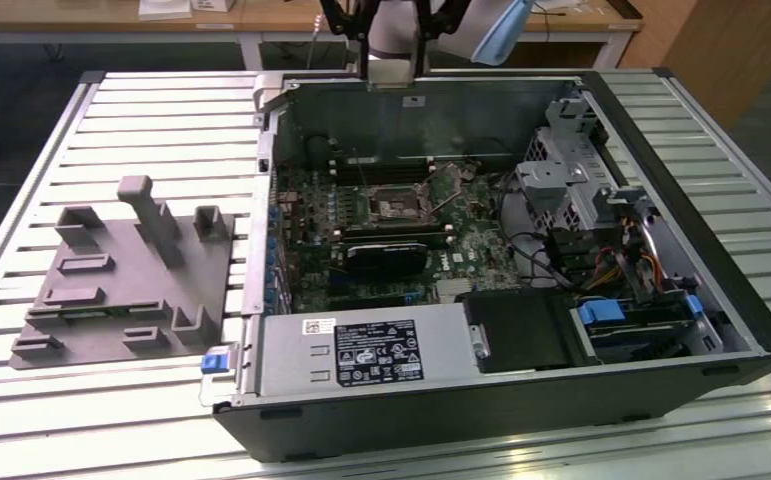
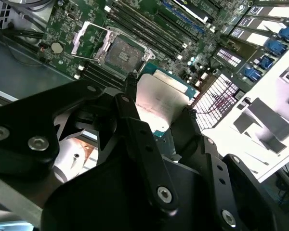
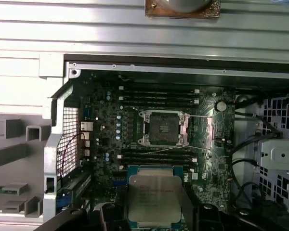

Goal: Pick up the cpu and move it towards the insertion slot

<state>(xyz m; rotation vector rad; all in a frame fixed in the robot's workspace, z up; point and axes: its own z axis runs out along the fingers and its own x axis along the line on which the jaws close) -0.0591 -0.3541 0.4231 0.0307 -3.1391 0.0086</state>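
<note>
The cpu [image 3: 154, 197], a flat square chip with a silvery top and pale rim, hangs between the black fingers of my gripper [image 3: 155, 214], which is shut on its two opposite edges. The second wrist view shows the same cpu [image 2: 164, 96] in the gripper [image 2: 159, 109], tilted. It is held in the air above the green motherboard. The insertion slot [image 3: 162, 129] is a dark square socket in a silvery bracket, uncovered, a short way beyond the chip. The slot [image 2: 121, 50] [image 1: 396, 208] lies mid-board. In the exterior view the arm [image 1: 392, 35] stands over the case's far wall.
The open computer case [image 1: 745, 330] lies on a slatted metal table [image 1: 158, 130]. A long black card [image 1: 385, 255] sits just near of the slot. Memory slots [image 3: 156, 94] flank the socket. A grey plastic tray with posts [image 1: 125, 290] is at the exterior view's left.
</note>
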